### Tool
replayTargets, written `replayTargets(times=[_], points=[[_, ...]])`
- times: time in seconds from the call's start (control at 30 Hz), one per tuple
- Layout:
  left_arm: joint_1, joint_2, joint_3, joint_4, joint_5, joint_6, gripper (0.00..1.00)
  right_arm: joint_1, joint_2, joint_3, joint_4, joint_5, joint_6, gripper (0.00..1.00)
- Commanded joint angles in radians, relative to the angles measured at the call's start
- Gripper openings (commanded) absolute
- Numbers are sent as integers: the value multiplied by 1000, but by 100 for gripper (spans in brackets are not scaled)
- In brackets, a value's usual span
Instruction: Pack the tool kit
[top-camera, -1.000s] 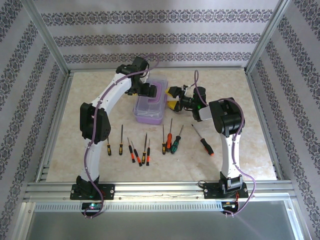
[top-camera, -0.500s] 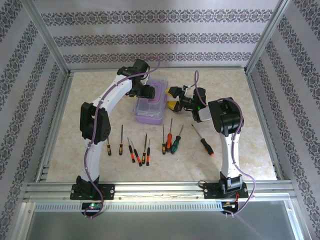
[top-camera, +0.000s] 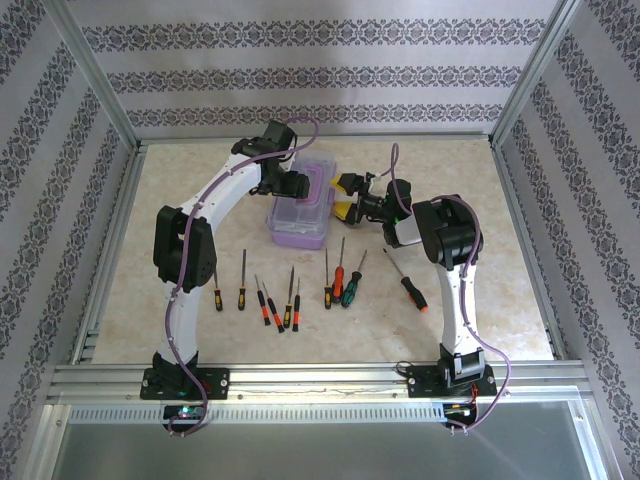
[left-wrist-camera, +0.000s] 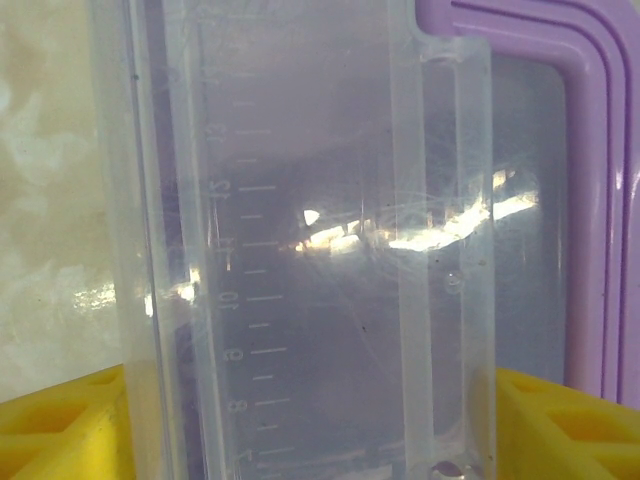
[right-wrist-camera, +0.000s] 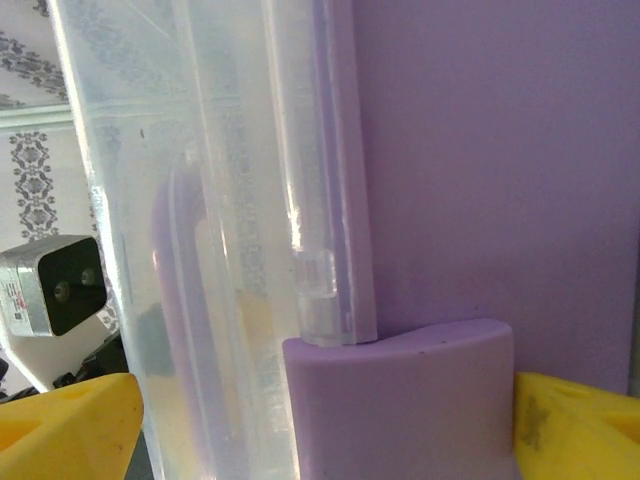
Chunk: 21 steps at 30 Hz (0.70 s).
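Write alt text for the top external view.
The left gripper is over the top of a clear-lidded purple box at mid-table, and the right gripper is at its right side. A row of screwdrivers lies on the table, nearer the arm bases.

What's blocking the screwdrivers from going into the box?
The clear lid, apparently closed on the purple box. The left gripper is over its top and the right gripper is at its side; the screwdrivers lie on the table, nothing else between.
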Motion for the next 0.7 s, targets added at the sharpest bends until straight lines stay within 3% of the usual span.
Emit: replayTargets(times=[0.0, 0.47, 0.67], points=[[2, 56, -57, -91, -21, 39, 69, 19, -7, 36, 144, -41, 59, 91], [-6, 111, -49, -206, -254, 52, 69, -22, -91, 38, 146, -53, 39, 85], [-14, 140, -53, -222, -291, 55, 69, -46, -130, 12, 146, -42, 22, 81]])
